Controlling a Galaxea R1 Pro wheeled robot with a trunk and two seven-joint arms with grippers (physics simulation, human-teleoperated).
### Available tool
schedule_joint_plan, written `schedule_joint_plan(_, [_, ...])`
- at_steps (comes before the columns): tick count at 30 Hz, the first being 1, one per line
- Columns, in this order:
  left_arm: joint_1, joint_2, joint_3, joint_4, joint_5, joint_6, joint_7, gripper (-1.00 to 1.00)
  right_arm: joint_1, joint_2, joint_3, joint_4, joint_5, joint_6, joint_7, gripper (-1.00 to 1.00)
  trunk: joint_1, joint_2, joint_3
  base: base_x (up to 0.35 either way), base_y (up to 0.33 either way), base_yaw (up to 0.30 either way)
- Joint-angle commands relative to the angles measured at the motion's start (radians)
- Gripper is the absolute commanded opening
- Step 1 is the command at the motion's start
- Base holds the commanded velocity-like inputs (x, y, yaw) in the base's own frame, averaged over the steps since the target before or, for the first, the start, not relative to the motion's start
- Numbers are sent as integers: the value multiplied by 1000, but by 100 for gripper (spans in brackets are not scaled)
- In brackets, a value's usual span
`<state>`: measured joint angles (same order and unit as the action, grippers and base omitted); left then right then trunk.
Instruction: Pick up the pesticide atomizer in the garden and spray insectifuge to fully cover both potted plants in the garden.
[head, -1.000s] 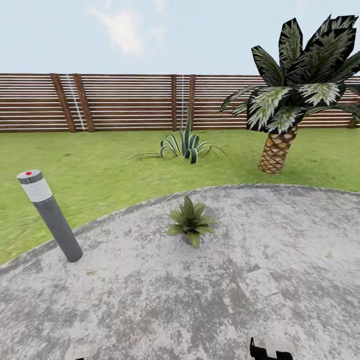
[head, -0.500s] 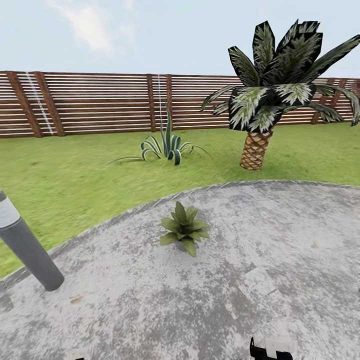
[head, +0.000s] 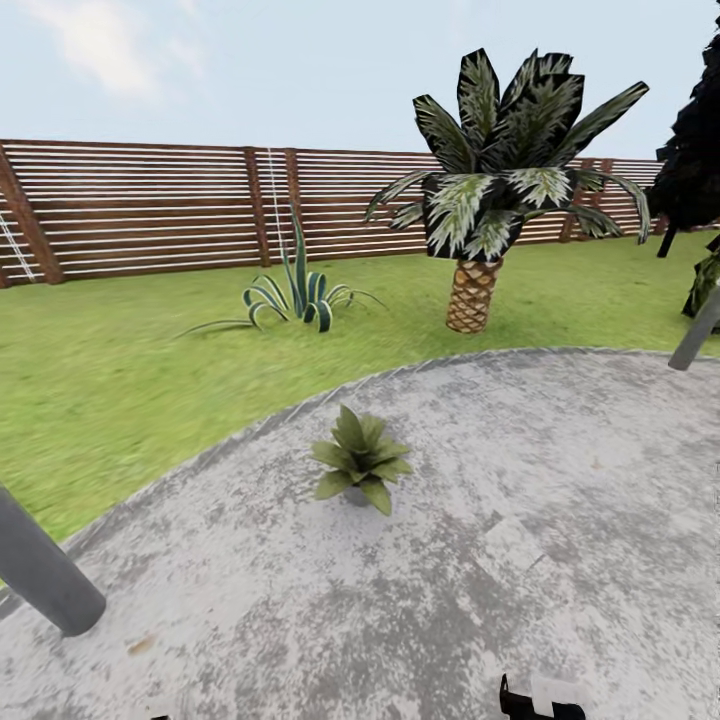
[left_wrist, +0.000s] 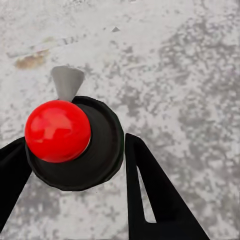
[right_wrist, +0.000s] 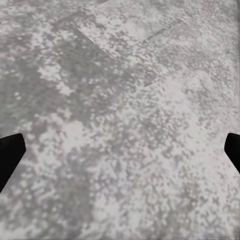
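- Left gripper (left_wrist: 75, 165) is clamped around the pesticide atomizer (left_wrist: 75, 145), its two black fingers (left_wrist: 155, 195) pressed on either side of the black body; a red ball and a grey nozzle cone top the atomizer, and grey paving lies below.
- Right gripper (right_wrist: 120, 150) has its jaws spread wide, only the dark fingertips (right_wrist: 10, 152) showing at the picture's edges, with nothing between them but mottled grey patio (right_wrist: 125, 100).
- One potted plant (head: 358, 463), a low olive-green rosette, sits on the patio near its curved edge with the lawn (head: 130, 370).
- Beyond it on the grass stand a striped-leaf plant (head: 298, 292) and a palm (head: 480, 200), before the brown slatted fence (head: 150, 210).
- A grey post (head: 40, 575) leans at the left edge of the head view.
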<state>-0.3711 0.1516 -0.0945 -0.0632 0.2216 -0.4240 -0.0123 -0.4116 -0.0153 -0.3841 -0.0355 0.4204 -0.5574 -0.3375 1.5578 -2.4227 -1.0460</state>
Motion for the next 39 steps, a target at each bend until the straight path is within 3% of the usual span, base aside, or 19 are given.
schedule_joint_plan(1, [0,0,-8,0,10,-2,-2,-100,-1,0,-6,2,11,-3,-6,100,0,0,-1,129,337,-287])
schedule_joint_plan(28, [0,0,-8,0,10,-2,-2,-100,-1,0,-6,2,11,-2,-7,100,0,0,11,127,338,-273])
schedule_joint_plan(39, [0,0,-8,0,10,-2,-2,-100,-1,-3,-6,2,11,-4,-8,100,0,0,13,109,224,-32])
